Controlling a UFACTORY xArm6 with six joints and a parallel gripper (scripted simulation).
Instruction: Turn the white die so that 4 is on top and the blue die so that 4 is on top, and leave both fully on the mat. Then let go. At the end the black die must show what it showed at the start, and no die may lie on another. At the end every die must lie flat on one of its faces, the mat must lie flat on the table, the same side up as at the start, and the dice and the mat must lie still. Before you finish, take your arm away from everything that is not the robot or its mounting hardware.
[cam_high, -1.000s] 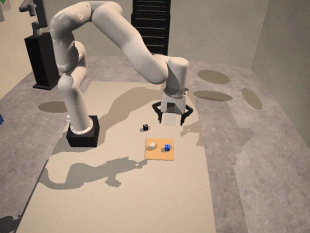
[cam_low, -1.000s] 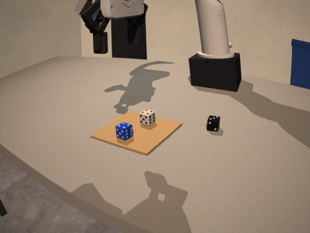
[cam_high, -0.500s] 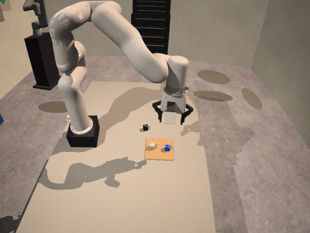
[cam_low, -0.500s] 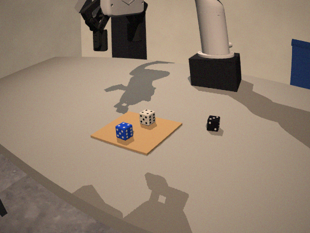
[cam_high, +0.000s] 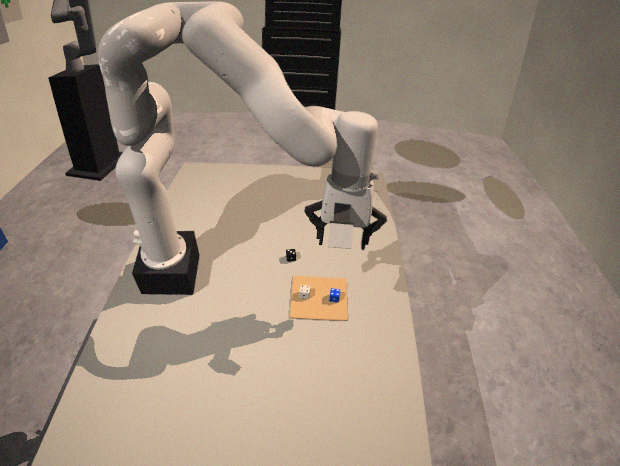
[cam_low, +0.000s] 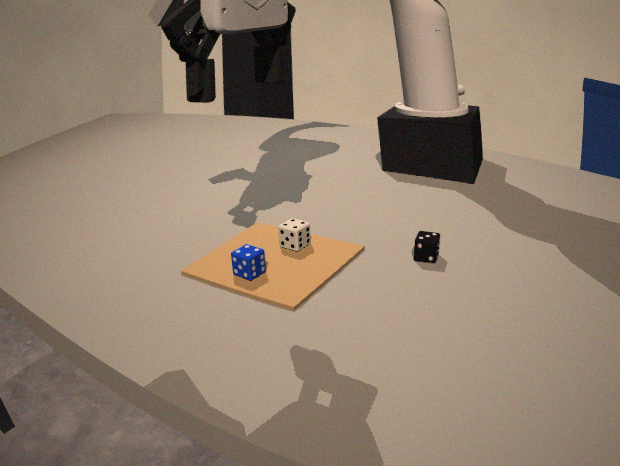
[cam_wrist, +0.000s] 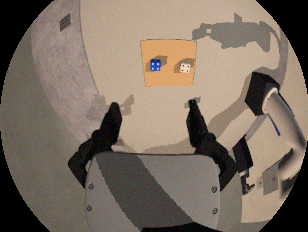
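A blue die and a white die, each with four dots uppermost, are seen well apart on an orange mat just right of and below the center of the top view. Both are set flat and fully within its edges, and the mat is laid flat on the beige worktop. In the exterior view, five dots are shown on the front-left side of each die and six on the front-right.

A black die is placed on the worktop itself, off the mat, above its upper left corner in the top view and right of it in the exterior view. Neither of the other two is touched by it, and no die is stacked on another.

The gripper is held above the worktop, at the upper left in the exterior view, apart from the dice and the mat. Its jaws are released and spread wide, with nothing grasped. The pale arm is mounted on a black block, pictured at the left in the top view, and shadows are cast across the worktop.
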